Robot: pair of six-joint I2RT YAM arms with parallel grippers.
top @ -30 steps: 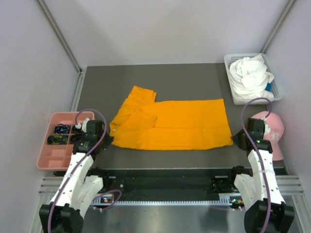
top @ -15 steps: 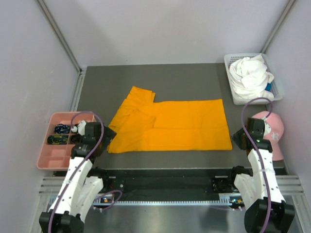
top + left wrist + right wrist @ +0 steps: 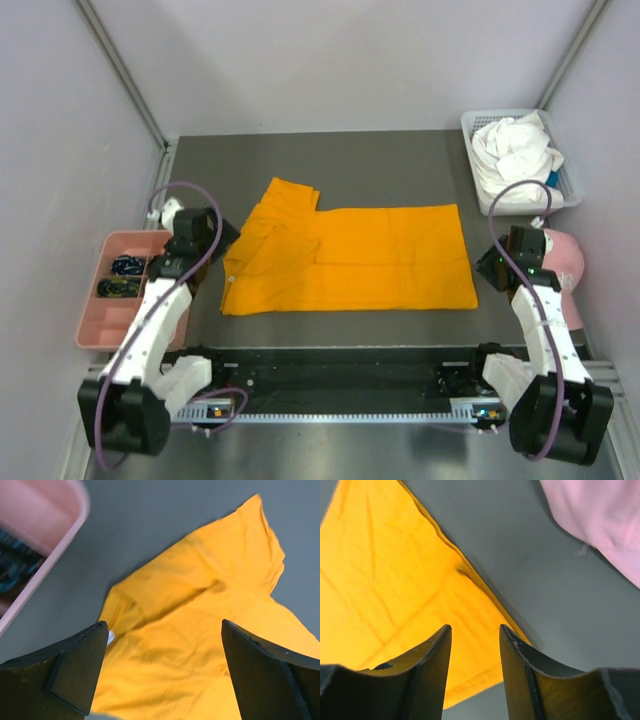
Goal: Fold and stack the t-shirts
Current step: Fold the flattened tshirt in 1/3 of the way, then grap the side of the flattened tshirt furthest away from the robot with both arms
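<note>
An orange t-shirt (image 3: pixel 350 258) lies folded into a long band in the middle of the table, one sleeve sticking out at its back left. A white t-shirt (image 3: pixel 515 150) sits crumpled in the basket at the back right. My left gripper (image 3: pixel 224 240) hovers over the orange shirt's left end, open wide. In the left wrist view the gripper (image 3: pixel 164 625) has the orange cloth (image 3: pixel 200 605), bare table and a corner of the pink tray below it. My right gripper (image 3: pixel 484 268) is at the shirt's front right corner. In the right wrist view the gripper (image 3: pixel 475 628) is open above that corner (image 3: pixel 395 580), holding nothing.
A white basket (image 3: pixel 468 140) stands at the back right. A pink cap (image 3: pixel 565 270) lies right of my right arm. A pink compartment tray (image 3: pixel 100 330) with small dark items sits left of my left arm. Grey walls close in both sides.
My left gripper opened, let go of the orange shirt's front left edge and moved back and up. My right gripper opened and rose slightly. The shirt's left end settled flat.
</note>
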